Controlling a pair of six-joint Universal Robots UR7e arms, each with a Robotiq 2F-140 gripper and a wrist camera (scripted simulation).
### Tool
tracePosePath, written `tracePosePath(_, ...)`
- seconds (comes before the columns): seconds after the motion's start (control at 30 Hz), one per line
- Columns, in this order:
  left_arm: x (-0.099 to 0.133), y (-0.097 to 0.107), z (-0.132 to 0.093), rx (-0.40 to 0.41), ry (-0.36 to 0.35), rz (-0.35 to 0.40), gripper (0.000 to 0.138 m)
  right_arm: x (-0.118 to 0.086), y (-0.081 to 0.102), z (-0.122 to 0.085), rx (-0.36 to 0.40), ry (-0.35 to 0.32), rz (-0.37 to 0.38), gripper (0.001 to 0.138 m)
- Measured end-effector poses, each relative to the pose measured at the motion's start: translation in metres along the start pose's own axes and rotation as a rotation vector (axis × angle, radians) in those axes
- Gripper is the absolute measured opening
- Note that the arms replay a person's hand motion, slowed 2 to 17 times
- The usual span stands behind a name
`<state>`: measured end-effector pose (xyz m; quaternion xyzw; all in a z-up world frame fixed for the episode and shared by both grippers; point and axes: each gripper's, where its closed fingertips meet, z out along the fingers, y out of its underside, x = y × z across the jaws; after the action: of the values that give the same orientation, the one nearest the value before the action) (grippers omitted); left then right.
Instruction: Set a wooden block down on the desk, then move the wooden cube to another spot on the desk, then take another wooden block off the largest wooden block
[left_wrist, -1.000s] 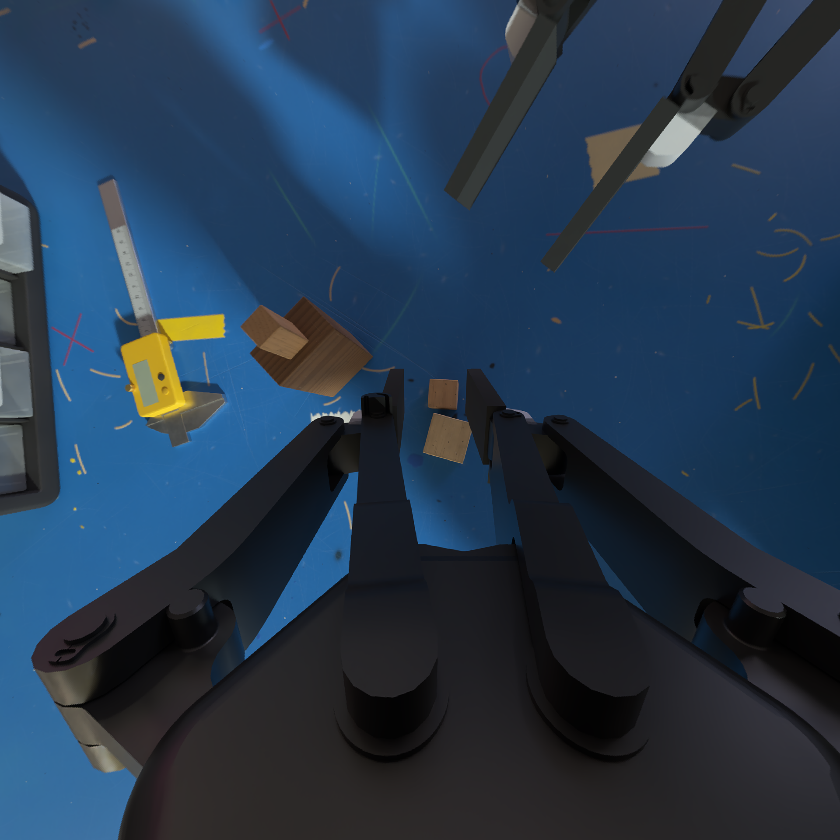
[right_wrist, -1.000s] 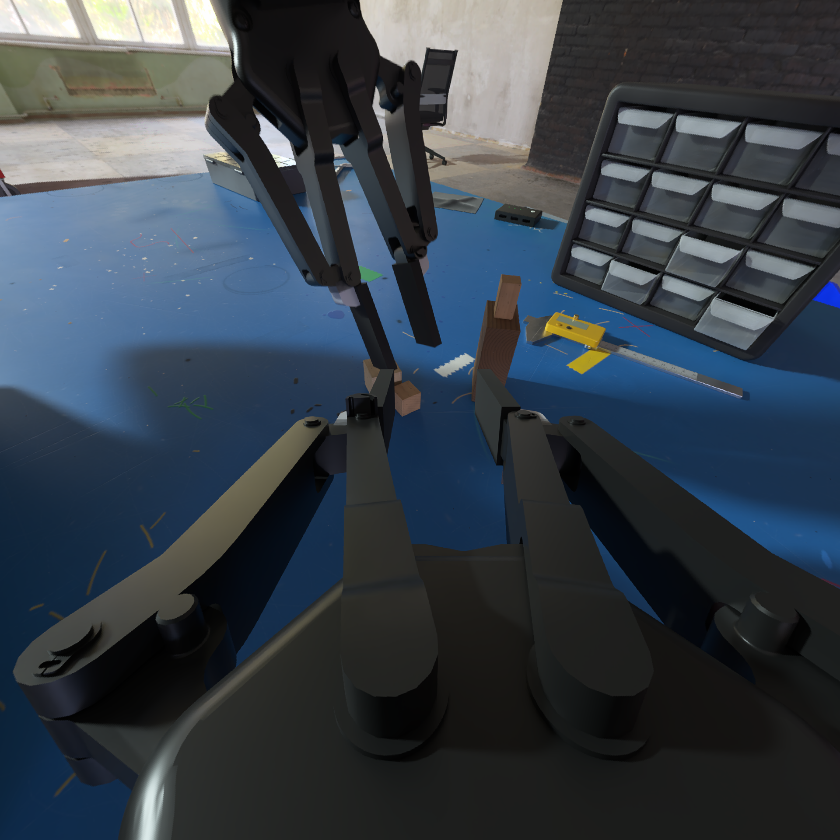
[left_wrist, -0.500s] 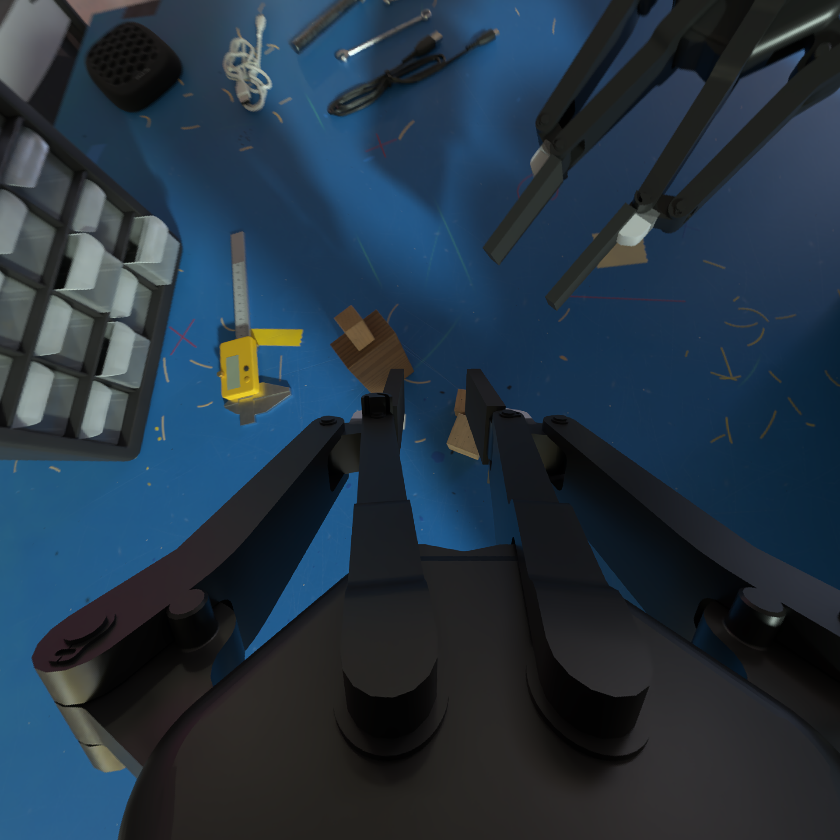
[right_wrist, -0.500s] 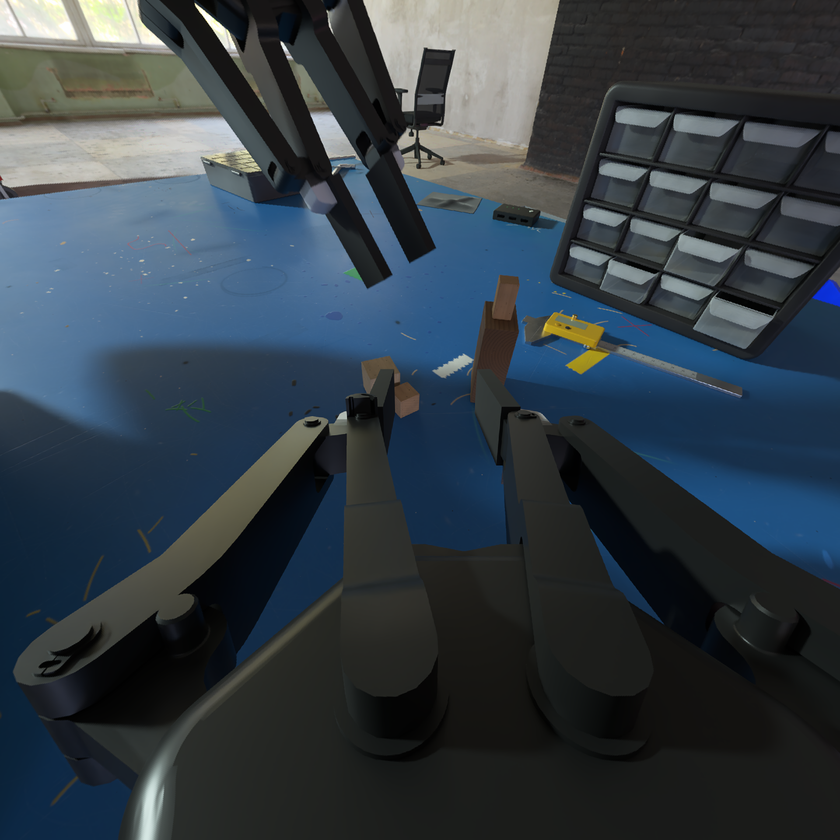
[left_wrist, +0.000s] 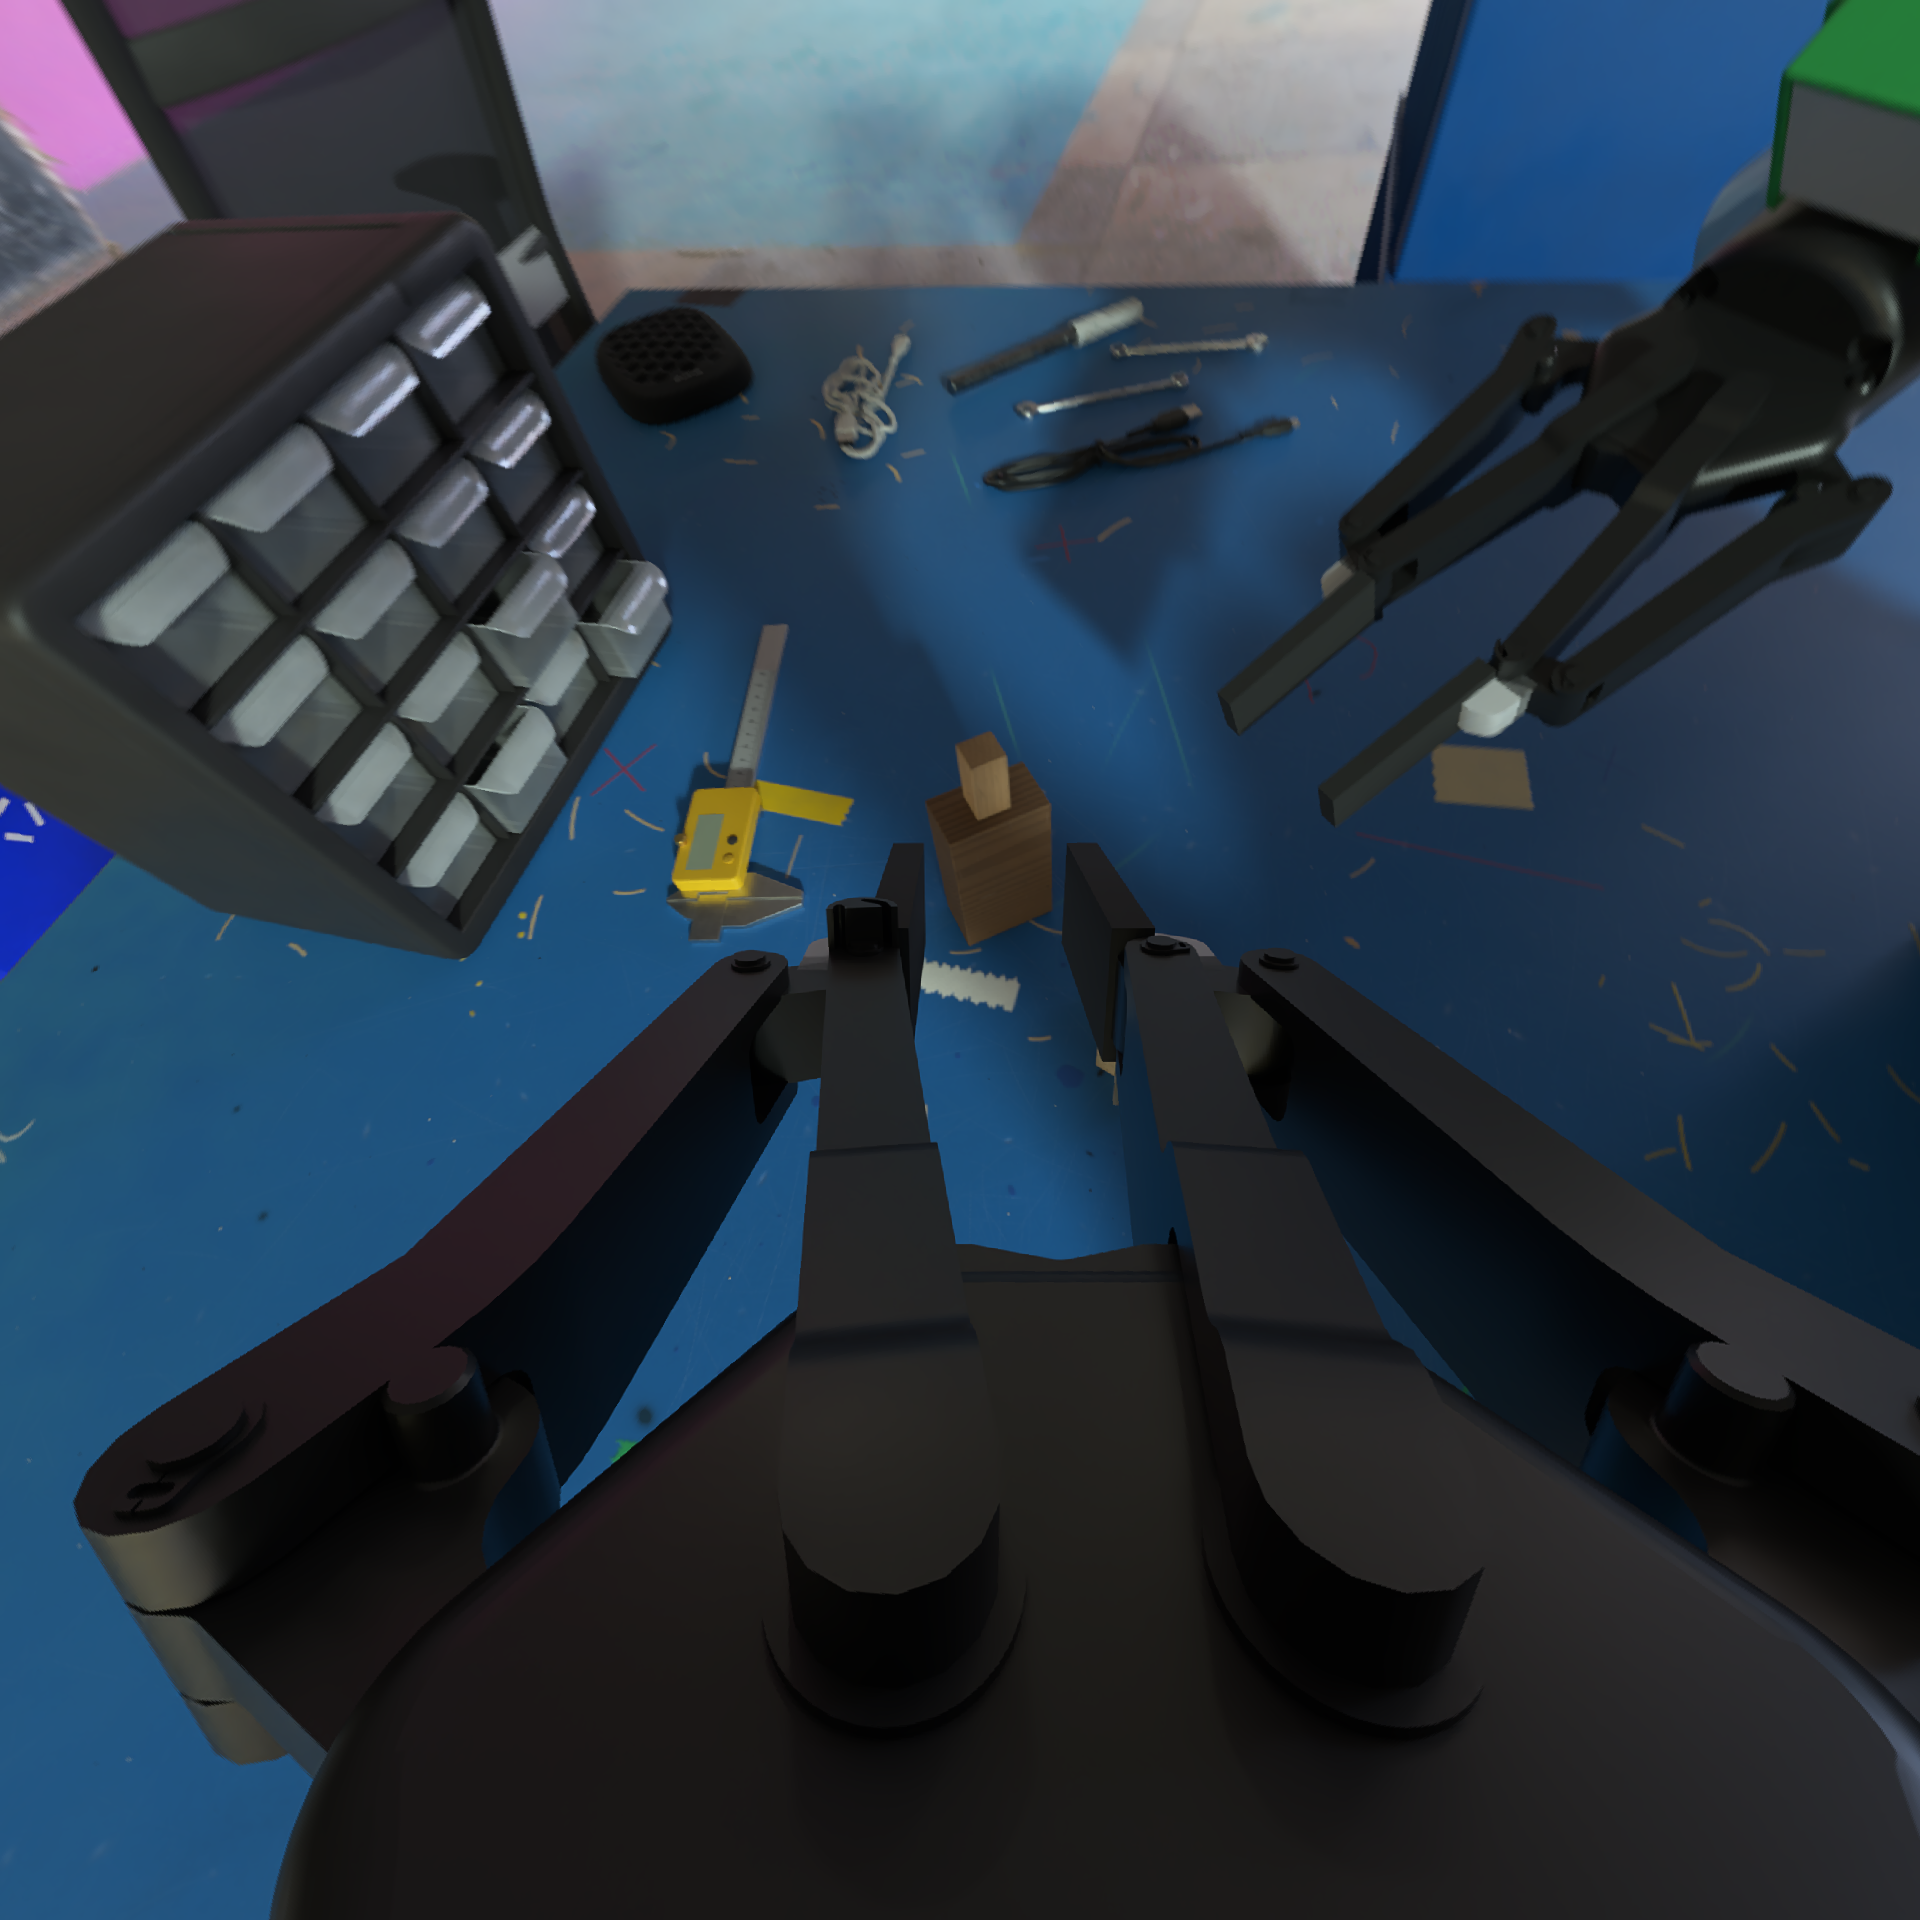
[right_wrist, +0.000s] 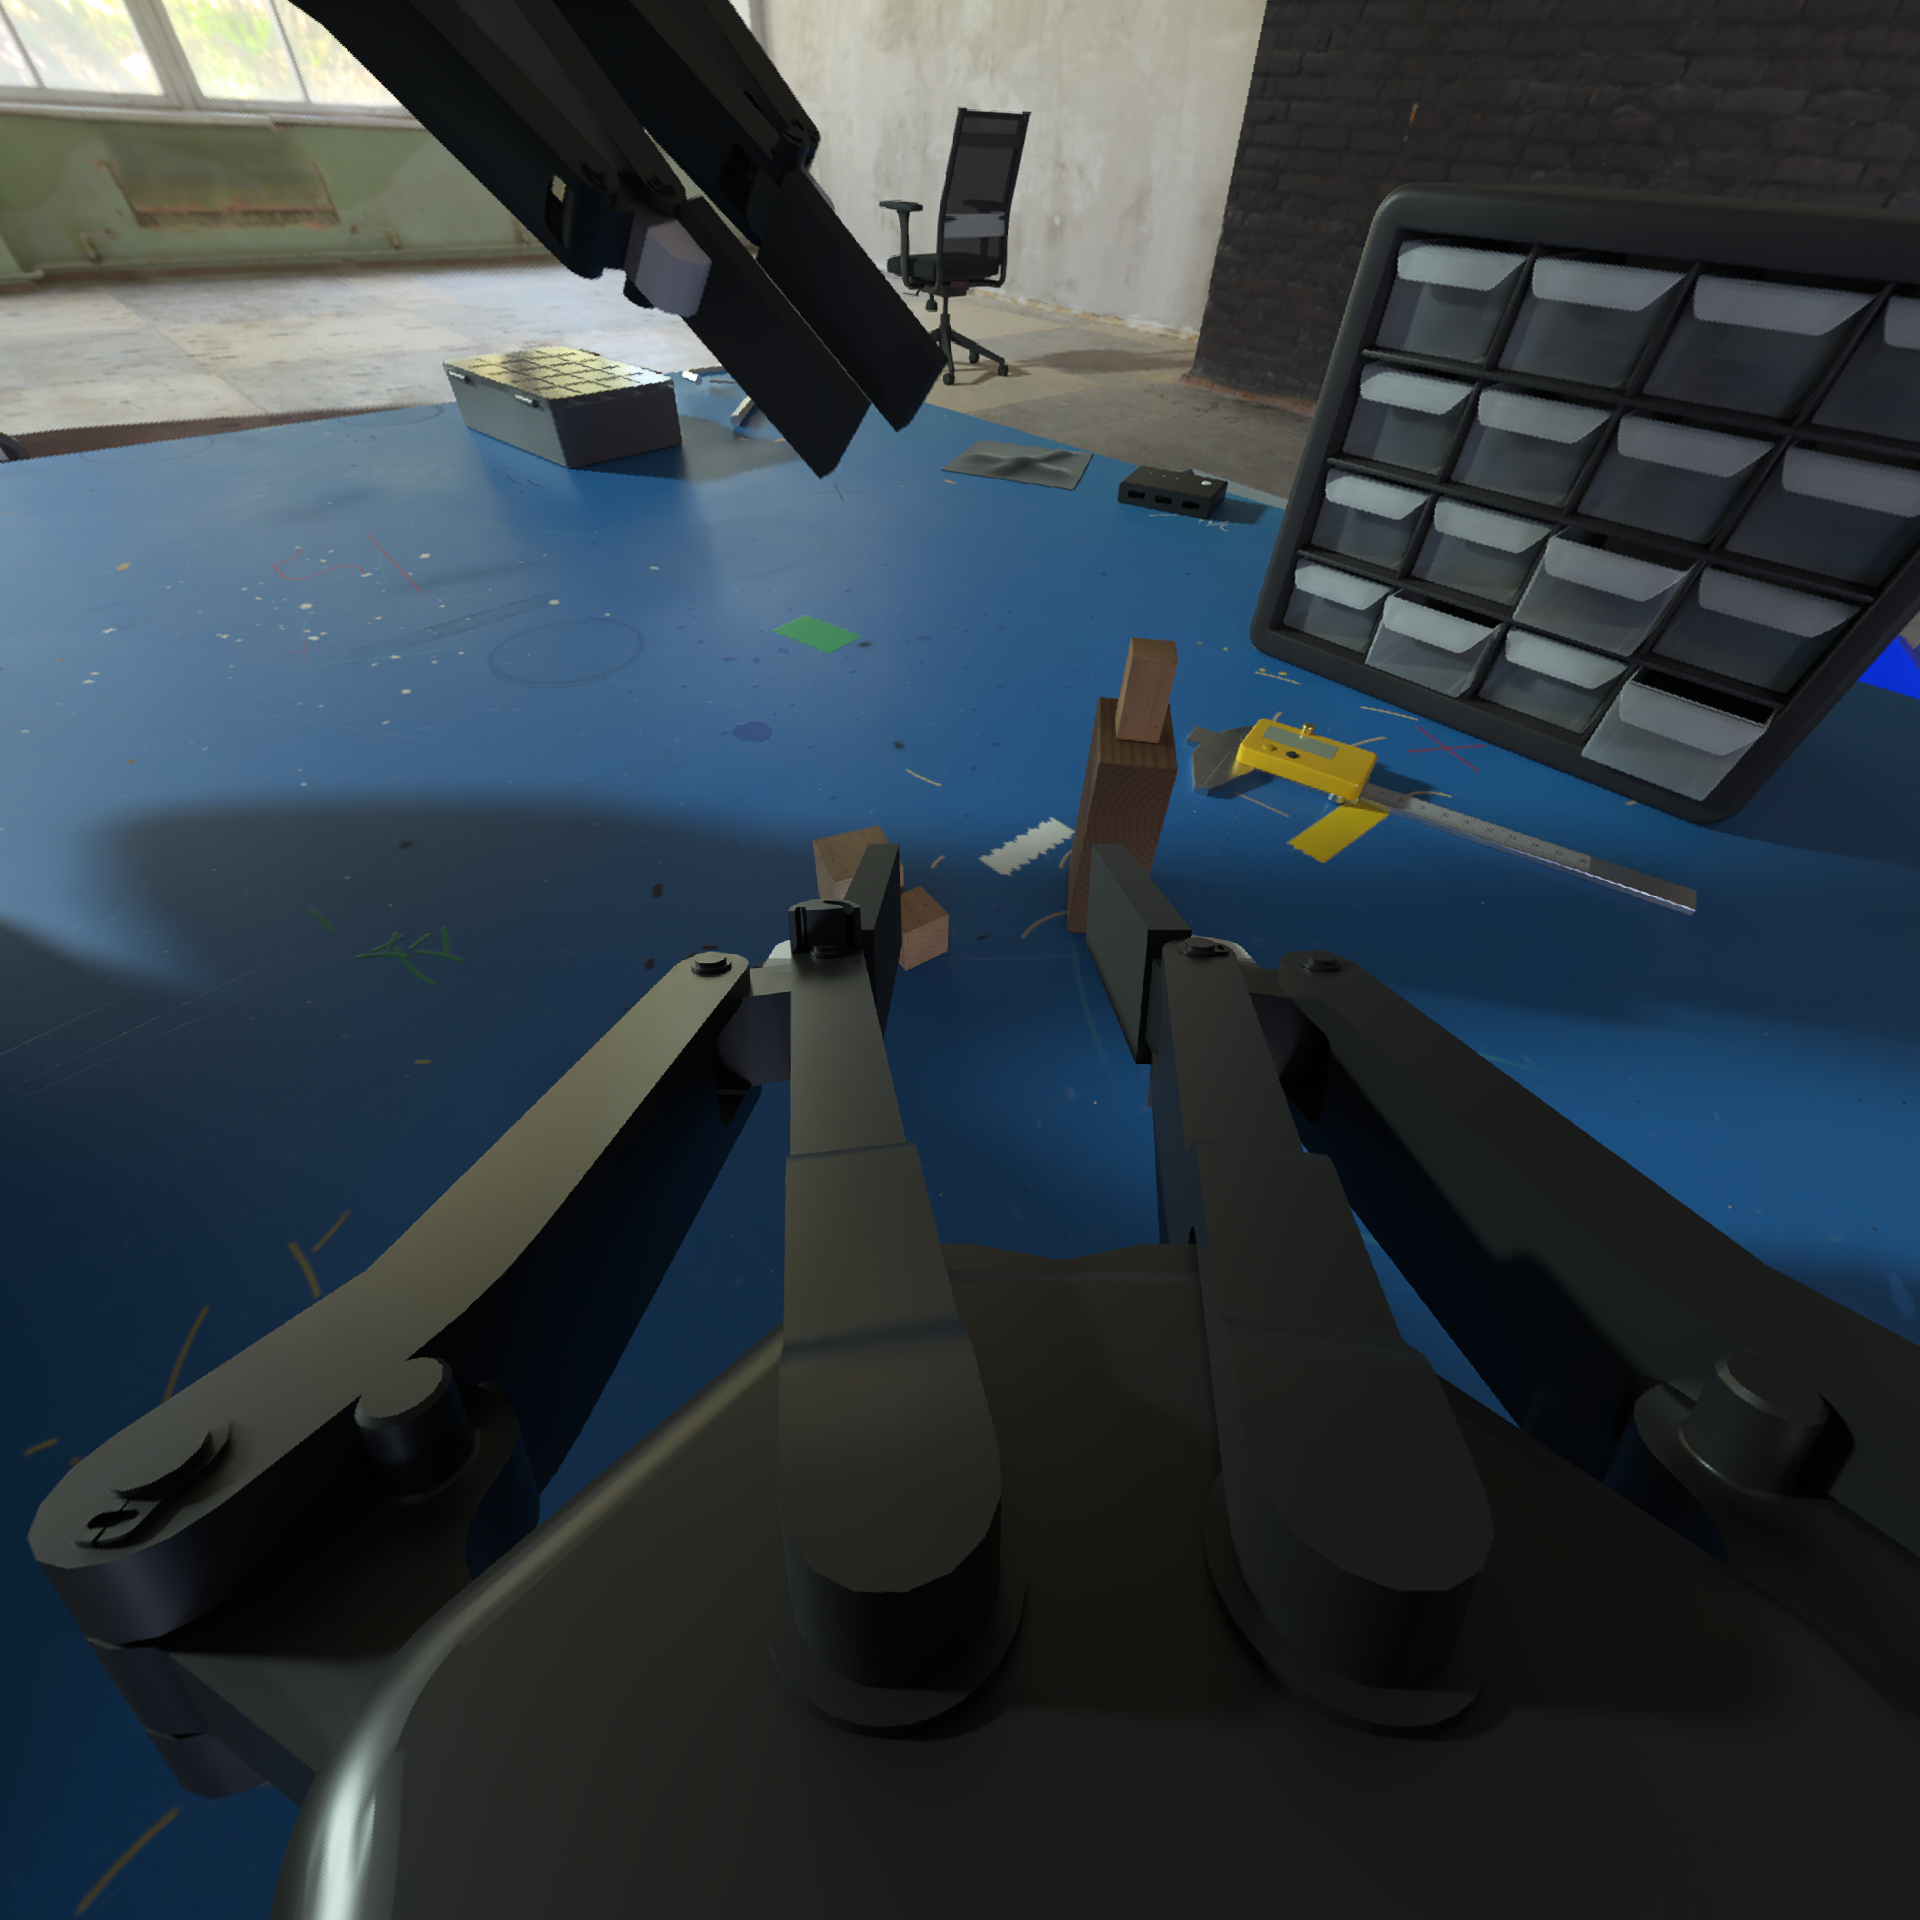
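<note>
The largest wooden block (left_wrist: 995, 871) stands upright on the blue desk (left_wrist: 312, 1143), a tall dark-brown post, and serves here as the landmark; a small pale wooden block (left_wrist: 983, 774) stands on its top face, also upright and touching it. In the right wrist view the same pair shows side-on, the tall block (right_wrist: 1122, 821) carrying the pale block (right_wrist: 1146, 689); just to the left of the tall block's foot lie two light wooden pieces on the desk, a larger wooden cube (right_wrist: 850, 858) and a smaller one (right_wrist: 923, 927), close to each other and partly hidden behind a finger, so I cannot tell whether they touch.

The left gripper (left_wrist: 993, 914) hangs above the desk with its fingers spread and nothing between them; the tall block appears in the gap between the fingertips but beyond them, apart from both. The right gripper (right_wrist: 992, 914) is likewise spread and empty, low over the desk on the near side of the tall block.

A yellow digital caliper (left_wrist: 717, 831) lies on the desk to the left of the tall block in the left wrist view, with a strip of yellow tape (left_wrist: 805, 802) between them; a small white toothed scrap (left_wrist: 968, 985) lies just in front of the block's foot. A dark drawer cabinet (left_wrist: 312, 582) with clear drawers stands beyond the caliper; a flat tan card (left_wrist: 1481, 777) lies well off to the block's right.
</note>
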<state>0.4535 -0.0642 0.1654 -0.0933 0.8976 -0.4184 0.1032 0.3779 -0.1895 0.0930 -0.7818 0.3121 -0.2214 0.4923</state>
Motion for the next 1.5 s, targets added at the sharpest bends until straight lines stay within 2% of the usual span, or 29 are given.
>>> tracePosePath(0.17,-0.016,0.002,-0.014,0.097,-0.039,-0.096,0.035,0.003,-0.002,0.004,-0.005,0.008,-0.003,0.049)
tracePosePath(0.33,-0.032,0.011,-0.024,0.16,-0.075,-0.197,0.034,0.007,-0.006,0.008,-0.011,0.013,0.001,0.049)
tracePosePath(0.57,-0.048,0.031,-0.033,0.197,-0.118,-0.315,0.033,0.014,-0.014,0.015,-0.016,0.012,0.019,0.047)
tracePosePath(0.8,-0.056,0.052,-0.038,0.205,-0.151,-0.401,0.032,0.022,-0.024,0.023,-0.021,0.015,0.037,0.045)
tracePosePath(1.13,-0.056,0.074,-0.034,0.182,-0.159,-0.478,0.031,0.035,-0.041,0.035,-0.024,0.022,0.063,0.042)
tracePosePath(1.5,-0.05,0.079,-0.027,0.18,-0.169,-0.481,0.029,0.045,-0.057,0.053,-0.03,0.0,0.125,0.042)
